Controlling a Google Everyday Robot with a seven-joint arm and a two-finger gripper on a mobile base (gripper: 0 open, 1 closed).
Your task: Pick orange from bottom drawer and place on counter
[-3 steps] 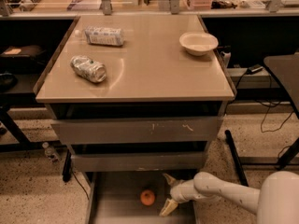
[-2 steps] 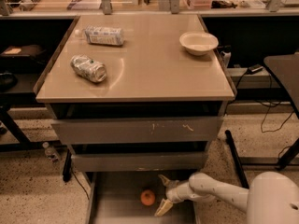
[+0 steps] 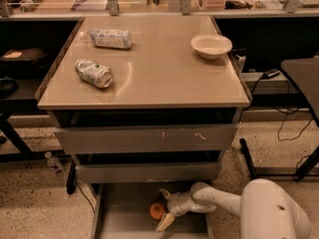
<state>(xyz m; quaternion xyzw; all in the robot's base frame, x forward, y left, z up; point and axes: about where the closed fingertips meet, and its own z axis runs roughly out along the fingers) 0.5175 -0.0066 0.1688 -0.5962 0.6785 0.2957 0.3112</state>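
Observation:
The orange [image 3: 157, 210] lies on the grey floor of the pulled-out bottom drawer [image 3: 119, 215], near its middle. My gripper [image 3: 165, 209] reaches in from the right, low inside the drawer, on a white arm [image 3: 219, 199]. Its fingers are open, one behind the orange and one pale fingertip [image 3: 164, 223] in front of it, so the fruit sits at the mouth of the jaws. The fingers are spread wider than the orange. The beige counter [image 3: 154, 59] tops the cabinet above.
On the counter lie a crushed silver can [image 3: 94, 73], a plastic bottle [image 3: 110, 38] and a white bowl [image 3: 211, 45]. The two upper drawers [image 3: 144, 139] are nearly shut and overhang the bottom drawer. A black stand leg [image 3: 247, 158] is on the floor at right.
My gripper has moved left along the drawer toward the orange, and its open fingers now bracket the fruit. The orange has not moved.

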